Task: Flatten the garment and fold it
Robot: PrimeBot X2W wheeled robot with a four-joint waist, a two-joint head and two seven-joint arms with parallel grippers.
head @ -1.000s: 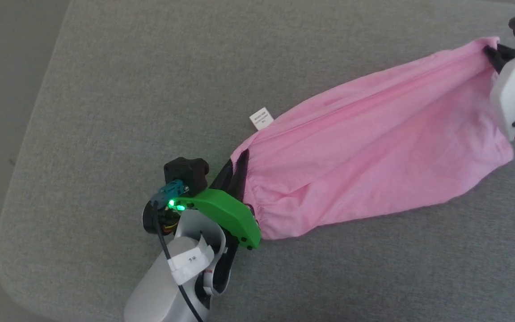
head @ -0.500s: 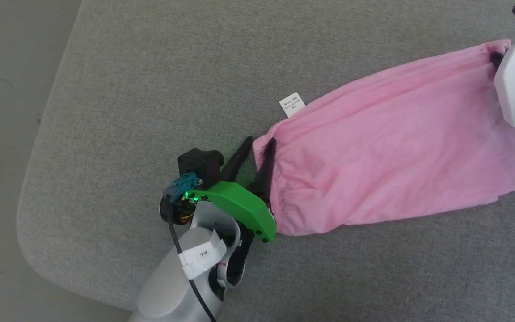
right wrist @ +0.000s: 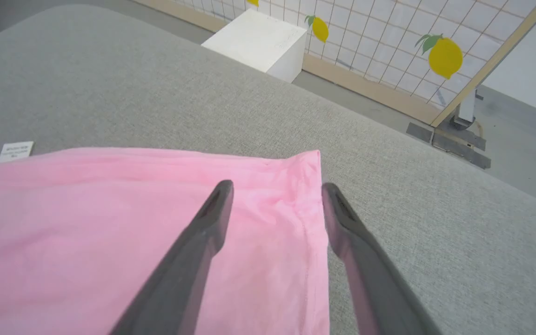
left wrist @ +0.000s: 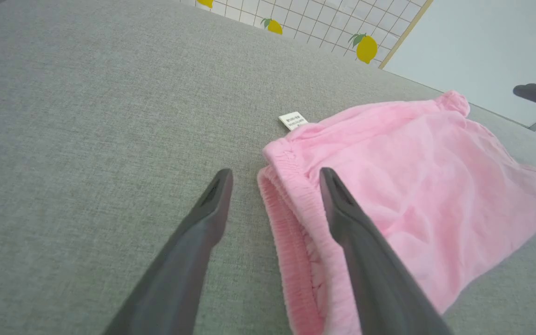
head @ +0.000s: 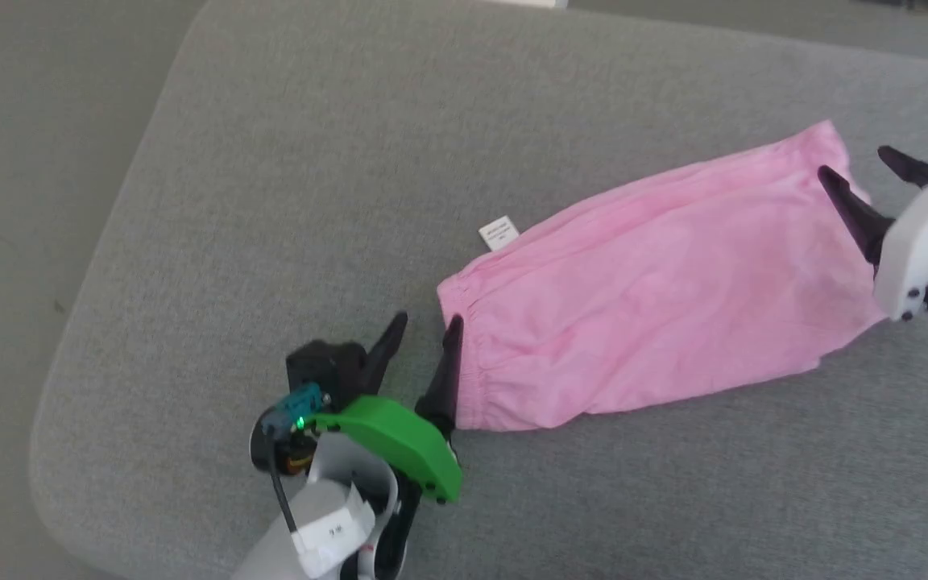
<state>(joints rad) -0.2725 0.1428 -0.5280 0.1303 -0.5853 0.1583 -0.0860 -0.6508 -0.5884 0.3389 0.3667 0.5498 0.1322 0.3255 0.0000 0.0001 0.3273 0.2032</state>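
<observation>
The light-pink garment point(head: 649, 290) lies stretched out on the grey cushion point(head: 287, 177), its elastic waistband toward the lower left and a small white tag point(head: 499, 233) at its upper edge. My left gripper point(head: 426, 328) stands open at the waistband corner, one finger on the fabric's edge, the other over bare cushion. In the left wrist view the left gripper point(left wrist: 275, 176) straddles the waistband edge of the garment point(left wrist: 412, 153), holding nothing. My right gripper point(head: 855, 163) is open at the far hem. In the right wrist view the right gripper point(right wrist: 277, 187) hovers over the garment's point(right wrist: 86, 223) hem corner.
The cushion's rounded edge runs down the left side, with floor point(head: 21, 161) beyond it. Past the cushion's far side stand a white box point(right wrist: 256, 39) and a wire grid panel with lemon decorations point(right wrist: 445, 56).
Both grippers have opened and let go of the garment, which now lies slack on the cushion. The head camera has shifted, moving the whole scene in view.
</observation>
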